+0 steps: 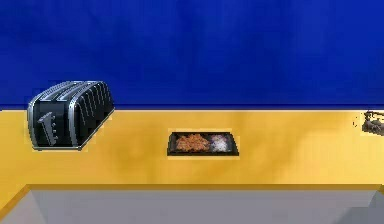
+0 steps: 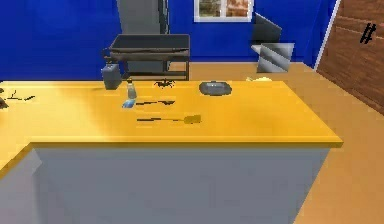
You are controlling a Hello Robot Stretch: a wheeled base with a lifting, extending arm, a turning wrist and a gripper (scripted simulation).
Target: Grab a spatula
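forward view: a yellow surface (image 1: 300, 150) is running across the lower half of the frame, under a blue wall (image 1: 200, 50). a dark and silver toaster (image 1: 70, 115) is standing at the left. a dark shallow tray (image 1: 204, 144) is lying at the centre, carrying brownish and whitish contents. a small dark item (image 1: 373, 122) is showing at the right edge; its kind cannot be told.

arm side view: the spatula (image 2: 165, 120) is lying flat on the yellow surface just left of the frame's centre, its thin dark handle pointing left and its pale yellow blade pointing right. above it, a dark cup (image 2: 111, 77) and a small bottle (image 2: 131, 93) are standing near each other at upper left. a grey dish (image 2: 215, 88) is resting to the right of them. a dark table (image 2: 150, 45) is standing beyond the surface, and a framed picture (image 2: 222, 9) is hanging at the top.

fingers: whether they are holding anything cannot be told.
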